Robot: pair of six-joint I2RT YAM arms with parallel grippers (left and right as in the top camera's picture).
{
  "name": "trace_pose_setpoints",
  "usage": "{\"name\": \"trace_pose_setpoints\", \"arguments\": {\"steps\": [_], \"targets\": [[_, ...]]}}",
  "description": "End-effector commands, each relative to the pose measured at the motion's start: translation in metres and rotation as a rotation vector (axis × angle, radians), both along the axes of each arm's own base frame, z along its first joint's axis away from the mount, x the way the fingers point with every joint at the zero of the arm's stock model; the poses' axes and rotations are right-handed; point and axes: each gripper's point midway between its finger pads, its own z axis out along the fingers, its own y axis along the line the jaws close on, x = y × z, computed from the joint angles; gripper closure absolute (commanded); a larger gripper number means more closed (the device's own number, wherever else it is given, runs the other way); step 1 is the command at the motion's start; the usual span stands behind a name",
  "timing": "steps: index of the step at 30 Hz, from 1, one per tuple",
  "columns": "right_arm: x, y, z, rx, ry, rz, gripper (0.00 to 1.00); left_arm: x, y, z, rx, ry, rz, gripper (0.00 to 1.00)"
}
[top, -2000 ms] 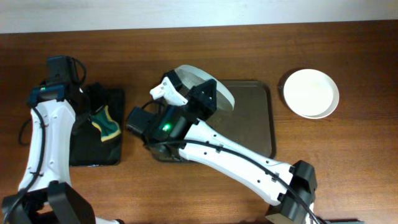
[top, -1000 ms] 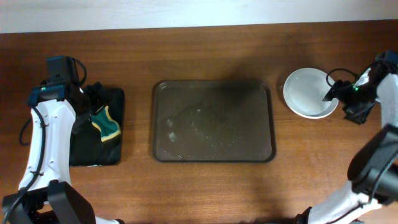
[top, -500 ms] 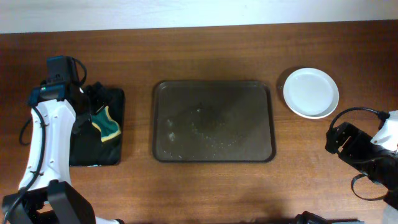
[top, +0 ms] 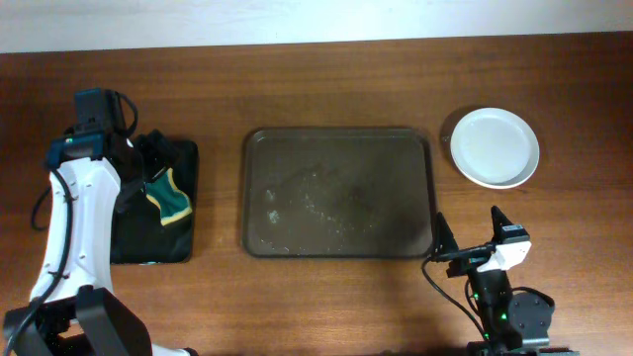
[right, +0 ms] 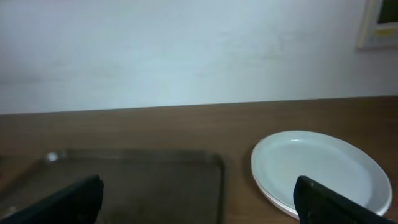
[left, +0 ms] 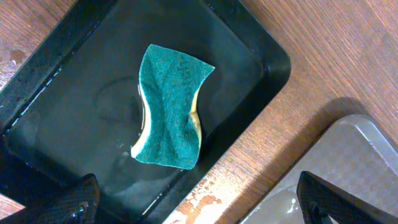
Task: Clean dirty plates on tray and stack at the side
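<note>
The brown tray [top: 336, 193] lies mid-table with only wet smears on it, and no plate is on it. The white plates [top: 495, 146] sit stacked on the wood to its right, also seen in the right wrist view as plates [right: 320, 168] beside the tray [right: 137, 180]. My right gripper [top: 470, 237] hovers open near the front edge, just right of the tray's front corner, holding nothing. My left gripper [left: 199, 202] is open over the black tray, with nothing between its fingers.
A green and yellow sponge [left: 171, 109] lies in the wet black tray [top: 129, 242] at the left. The brown tray's corner [left: 354, 162] shows close to the left gripper. A pale wall runs along the table's far edge.
My right arm carried a plate off the tray to the stack at the right, let go, and pulled back to the front edge. The left arm has not moved.
</note>
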Motion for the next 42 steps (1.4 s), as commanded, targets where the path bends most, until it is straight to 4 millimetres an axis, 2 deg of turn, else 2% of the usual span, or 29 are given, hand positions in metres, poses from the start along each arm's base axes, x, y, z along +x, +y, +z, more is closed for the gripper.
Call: {"name": "trace_pose_setpoints", "arguments": {"steps": [1,2,16,18,19,21,22,23,24,25,27,29,31,34,37,39,42], "targets": [[0.002,-0.012,-0.014,-0.014,0.029,-0.07,0.02,0.001,0.002,0.002,-0.001,-0.008,0.004,0.0],[0.001,-0.017,-0.023,-0.017,0.067,-0.098,0.02,0.001,0.002,0.002,-0.001,-0.008,0.004,0.01],[0.001,-0.017,-0.023,-0.016,0.065,-0.099,0.02,0.001,0.002,0.001,-0.001,-0.003,0.004,0.01],[0.001,-0.017,-0.023,-0.016,0.065,-0.099,0.02,-0.009,0.008,0.014,0.047,-0.009,0.016,0.01],[0.001,-0.017,-0.023,-0.016,0.065,-0.099,0.02,-0.021,0.002,0.026,0.035,-0.018,0.008,0.01],[0.001,-0.017,-0.023,-0.016,0.065,-0.099,0.02,-0.031,-0.027,0.043,0.051,-0.162,-0.067,0.01],[0.001,-0.017,-0.023,-0.016,0.065,-0.099,0.02,-0.032,-0.049,0.048,0.07,-0.316,-0.142,0.01],[0.001,-0.017,-0.023,-0.016,0.065,-0.099,0.02,-0.041,-0.069,0.049,0.099,-0.444,-0.246,0.01],[0.001,-0.017,-0.023,-0.016,0.065,-0.099,0.02,-0.049,-0.079,0.05,0.126,-0.539,-0.308,0.01],[0.001,-0.017,-0.023,-0.016,0.065,-0.099,0.02,-0.07,-0.088,0.053,0.172,-0.711,-0.367,0.01],[0.001,-0.017,-0.023,-0.016,0.065,-0.099,0.02,-0.104,-0.083,0.067,0.226,-0.953,-0.343,0.01],[0.001,-0.017,-0.023,-0.016,0.065,-0.099,0.02,-0.123,-0.075,0.076,0.275,-1.078,-0.297,0.01],[0.001,-0.017,-0.023,-0.016,0.065,-0.099,0.02,-0.123,-0.074,0.068,0.335,-1.122,-0.325,0.01],[0.001,-0.017,-0.023,-0.016,0.065,-0.099,0.02,-0.117,-0.076,0.043,0.361,-1.214,-0.323,0.01],[0.001,-0.017,-0.023,-0.016,0.065,-0.099,0.02,-0.117,-0.07,0.034,0.407,-1.19,-0.329,0.01],[0.001,-0.017,-0.023,-0.016,0.065,-0.099,0.02,-0.117,-0.066,0.016,0.458,-1.103,-0.384,0.01],[0.001,-0.017,-0.023,-0.016,0.065,-0.099,0.02,-0.117,-0.074,0.015,0.557,-1.087,-0.516,0.0]]}}
